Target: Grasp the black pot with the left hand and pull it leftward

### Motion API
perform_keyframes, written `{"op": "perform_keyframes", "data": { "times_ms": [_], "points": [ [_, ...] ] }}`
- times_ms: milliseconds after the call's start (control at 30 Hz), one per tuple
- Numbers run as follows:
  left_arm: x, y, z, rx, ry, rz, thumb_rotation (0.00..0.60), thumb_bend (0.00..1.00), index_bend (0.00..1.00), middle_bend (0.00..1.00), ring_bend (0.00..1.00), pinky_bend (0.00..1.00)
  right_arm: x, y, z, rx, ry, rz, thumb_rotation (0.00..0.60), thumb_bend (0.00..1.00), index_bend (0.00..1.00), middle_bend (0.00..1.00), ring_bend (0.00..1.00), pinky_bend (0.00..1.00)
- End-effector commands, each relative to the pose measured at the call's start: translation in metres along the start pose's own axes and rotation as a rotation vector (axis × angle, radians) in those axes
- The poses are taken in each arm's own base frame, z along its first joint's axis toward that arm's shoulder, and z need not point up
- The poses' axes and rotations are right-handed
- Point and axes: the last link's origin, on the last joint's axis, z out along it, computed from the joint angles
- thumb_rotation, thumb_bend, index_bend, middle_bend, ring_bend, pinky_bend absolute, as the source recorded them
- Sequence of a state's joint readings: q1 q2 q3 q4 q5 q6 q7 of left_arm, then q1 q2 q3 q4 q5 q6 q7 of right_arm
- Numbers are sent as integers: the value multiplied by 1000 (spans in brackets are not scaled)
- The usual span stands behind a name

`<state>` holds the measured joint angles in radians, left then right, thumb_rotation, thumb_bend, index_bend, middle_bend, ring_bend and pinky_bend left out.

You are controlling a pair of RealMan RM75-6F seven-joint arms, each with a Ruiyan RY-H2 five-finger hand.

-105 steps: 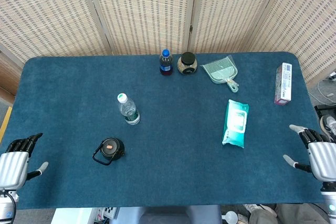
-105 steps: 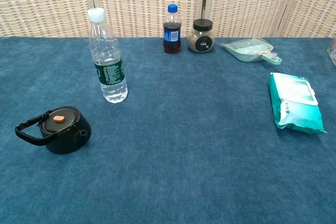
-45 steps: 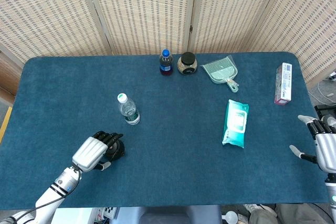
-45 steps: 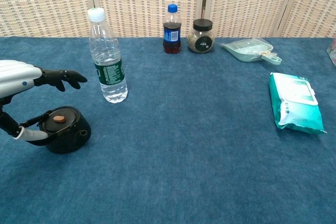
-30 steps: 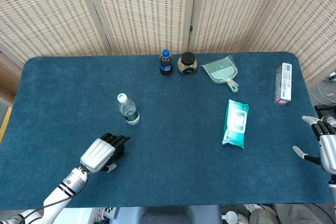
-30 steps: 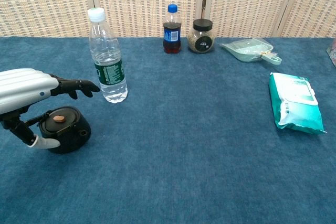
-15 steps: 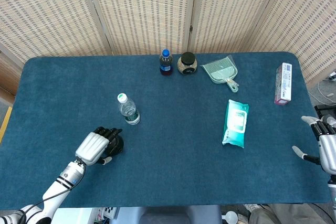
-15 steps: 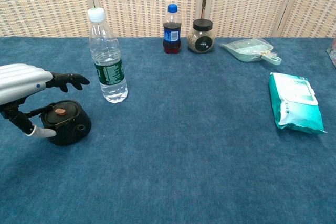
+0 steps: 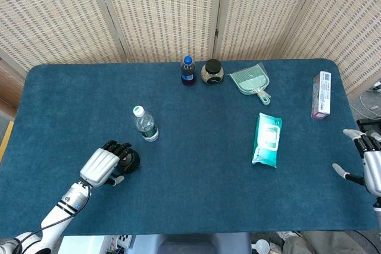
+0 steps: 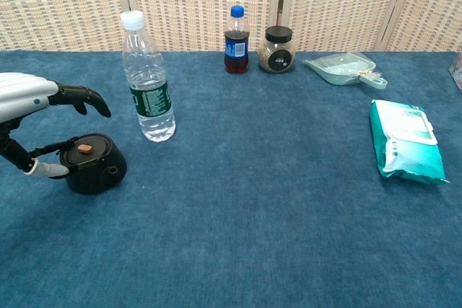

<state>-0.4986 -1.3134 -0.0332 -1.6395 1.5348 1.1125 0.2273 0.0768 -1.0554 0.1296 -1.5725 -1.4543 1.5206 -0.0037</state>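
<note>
My left hand (image 10: 29, 117) hangs over the black pot (image 10: 94, 167), which sits on the blue table cover (image 9: 196, 176) just in front of the clear water bottle (image 10: 148, 81) and a little to its left. My fingers (image 10: 83, 99) are spread above the lid and closed on nothing; my thumb (image 10: 47, 169) lies low by the pot's handle (image 10: 50, 151), and I cannot tell whether it touches — so I have no grip yet. The first risk, I judge, is closing too high: if my fingers come down on the lid alone, the pot may slip out when I pull, or tip toward me. The second is the bottle. It stands tall and narrow right behind the pot, and a careless sweep of my knuckles could knock it over. The cloth cover may also drag at the pot's base and make it tilt if I pull from the handle only. My right hand (image 9: 369, 168) hangs open over the right edge of the table, well apart from the bottle — no trouble from there.
</note>
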Motion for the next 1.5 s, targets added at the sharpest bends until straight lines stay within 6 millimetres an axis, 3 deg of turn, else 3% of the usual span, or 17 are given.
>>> {"op": "perform_keyframes", "data": {
  "times_ms": [33,267,500,633,1500],
  "points": [
    [3,1,-9,-41,8,-5,600,167,280,217,246,136,4,-2,3,12,8,-4,600,147,225,253,264,359],
    [1,-8,-18,-59,-16,15,600,156,311,254,250,97,11,-4,4,16,27,-13,600,147,225,253,264,335],
    [-5,-13,-24,-48,-24,19,600,155,316,272,255,3,15,-6,5,12,32,-13,600,147,225,253,250,181],
    [-10,-17,-26,-46,-30,46,600,155,328,283,259,0,17,-7,5,10,41,-13,600,147,225,253,243,101],
    [-31,-27,-30,-30,-46,45,600,156,404,377,329,0,16,-8,-1,-8,31,-13,600,147,225,253,239,92]
  ]
}}
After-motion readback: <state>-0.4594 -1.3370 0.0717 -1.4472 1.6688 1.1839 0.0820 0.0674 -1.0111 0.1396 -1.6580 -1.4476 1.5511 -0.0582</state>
